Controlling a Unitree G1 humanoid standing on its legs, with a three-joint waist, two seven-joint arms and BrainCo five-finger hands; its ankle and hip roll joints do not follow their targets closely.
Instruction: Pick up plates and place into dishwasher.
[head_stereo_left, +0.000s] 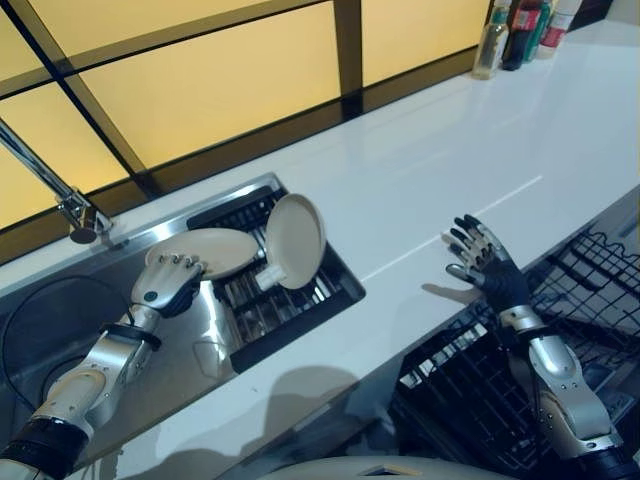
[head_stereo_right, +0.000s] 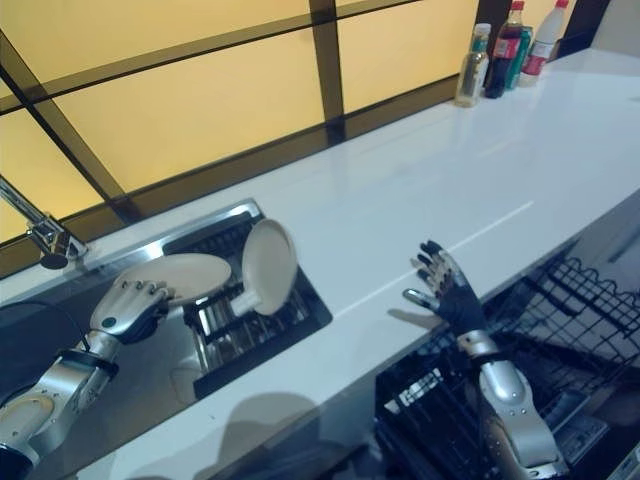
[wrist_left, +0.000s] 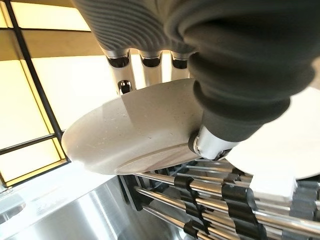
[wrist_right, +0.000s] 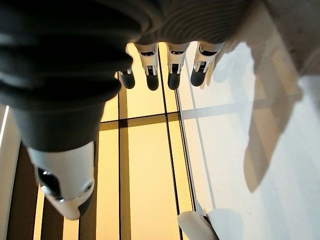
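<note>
Currently, at the left of the frame, the left hand (head_stereo_left: 165, 285) is closed on a pale plate (head_stereo_left: 208, 251), fingers over its top face and thumb beneath, holding it tilted above the sink rack (head_stereo_left: 285, 300). Just right of it, a 2nd plate (head_stereo_left: 295, 240) stands on edge in that rack. At lower right, the right hand (head_stereo_left: 482, 262) hovers over the white counter (head_stereo_left: 450, 170) with fingers spread wide, holding nothing. The dark dishwasher rack (head_stereo_left: 470, 390) sits below the counter edge. Bottles (head_stereo_left: 520, 30) stand at upper right.

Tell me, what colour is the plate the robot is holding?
The plate in the left hand is beige with fine speckles, clearest in the left wrist view.
</note>
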